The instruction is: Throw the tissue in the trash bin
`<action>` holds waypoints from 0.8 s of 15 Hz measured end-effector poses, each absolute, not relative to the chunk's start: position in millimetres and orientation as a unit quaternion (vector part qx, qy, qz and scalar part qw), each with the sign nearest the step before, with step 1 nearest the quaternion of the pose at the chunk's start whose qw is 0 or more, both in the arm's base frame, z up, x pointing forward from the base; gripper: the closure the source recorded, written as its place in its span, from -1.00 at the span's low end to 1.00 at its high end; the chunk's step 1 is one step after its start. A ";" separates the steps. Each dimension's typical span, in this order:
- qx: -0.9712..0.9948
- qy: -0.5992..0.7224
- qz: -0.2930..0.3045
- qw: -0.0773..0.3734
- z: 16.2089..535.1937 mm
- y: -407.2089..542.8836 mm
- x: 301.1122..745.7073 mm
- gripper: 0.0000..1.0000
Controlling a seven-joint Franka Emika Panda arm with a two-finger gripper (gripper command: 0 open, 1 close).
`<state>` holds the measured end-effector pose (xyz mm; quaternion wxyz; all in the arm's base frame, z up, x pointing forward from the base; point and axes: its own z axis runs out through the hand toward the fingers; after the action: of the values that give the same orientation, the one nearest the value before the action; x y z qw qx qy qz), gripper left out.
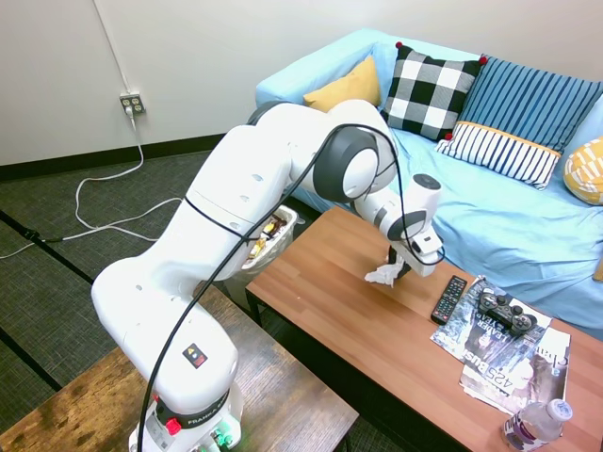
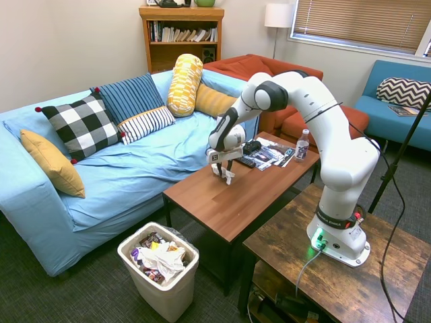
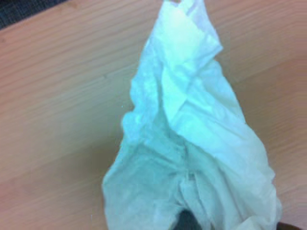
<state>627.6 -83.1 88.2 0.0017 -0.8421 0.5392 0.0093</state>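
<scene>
**Tissue not yet gripped at the bench top, trash bin on the floor beyond the bench end**

The gripper [image 1: 399, 267] is seen still open around the tissue [image 1: 382, 275], which is not yet pinched and rests on the wooden bench [image 1: 330, 292]. In the wrist view the tissue [image 3: 192, 143] fills most of the frame as crumpled white paper over the wood grain. In the second exterior view the same tissue [image 2: 227, 176] is seen beneath the gripper [image 2: 223, 170], near the sofa-side edge of the bench [image 2: 229, 202].

Little writing can be read. Large letters are printed on the magazines [image 1: 509, 353], where "425 BUS" can be partly made out on one cover; the rest is too small to tell. A label is carried by the water bottle [image 1: 535, 425], but it cannot be read.

On the magazines a game controller [image 1: 507, 310] is laid, and a remote control [image 1: 448, 298] lies just beside them, near the gripper. These things are kept on the far side of the tissue from the trash bin.

The trash bin [image 2: 160, 276] stands on the floor beyond the bench end, lower than the bench top, and is already filled with wrappers and crumpled paper. In the first exterior view the trash bin [image 1: 279, 232] is largely hidden behind the white arm. A blue sofa [image 2: 135, 161] with cushions runs along the bench.
</scene>
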 end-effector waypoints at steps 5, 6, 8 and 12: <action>-0.843 0.538 0.014 0.001 95.3 -103.1 612.6 1.00; -0.844 0.537 0.012 0.003 103.0 -106.7 610.5 1.00; -0.847 0.531 0.005 0.009 123.2 -105.1 608.1 1.00; -0.869 0.493 -0.015 0.025 176.8 -51.8 605.5 1.00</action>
<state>605.5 -51.8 176.8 0.0250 -0.8694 0.4932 -0.0149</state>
